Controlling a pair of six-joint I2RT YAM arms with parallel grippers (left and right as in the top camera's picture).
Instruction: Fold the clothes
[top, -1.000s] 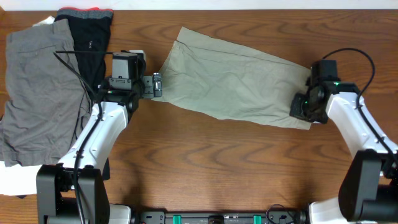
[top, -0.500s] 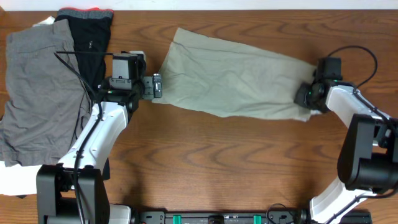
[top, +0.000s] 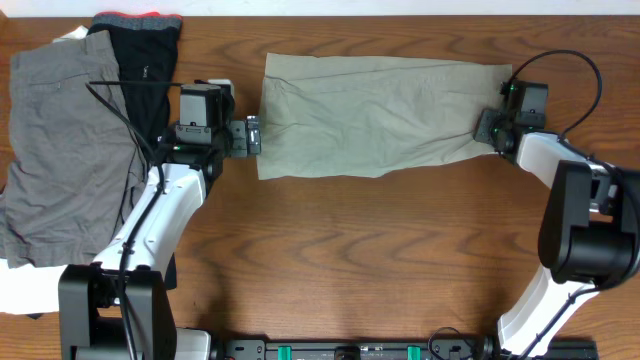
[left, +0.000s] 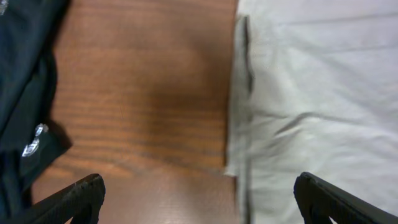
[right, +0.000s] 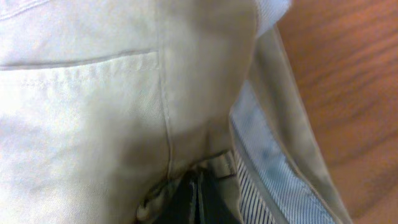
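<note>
The khaki-beige shorts (top: 375, 115) lie folded and stretched flat across the upper middle of the table, running left to right. My right gripper (top: 497, 128) is shut on the shorts' waistband end at the right; the right wrist view shows the fingers (right: 198, 202) pinching cloth beside the striped waistband lining (right: 261, 155). My left gripper (top: 253, 137) is open and empty at the shorts' left hem edge (left: 239, 124), its fingertips (left: 199, 199) spread wide over bare wood and cloth.
Darker grey shorts (top: 55, 150) lie at the far left. A black garment with a red waistband (top: 140, 50) lies beside them, also at the left edge of the left wrist view (left: 25, 93). The table's far edge (top: 400, 8) runs just behind the khaki shorts.
My right gripper has pulled the shorts' right end toward the far edge of the table, swinging the garment from a slanted lie to a straight horizontal one. The left arm has not moved.
</note>
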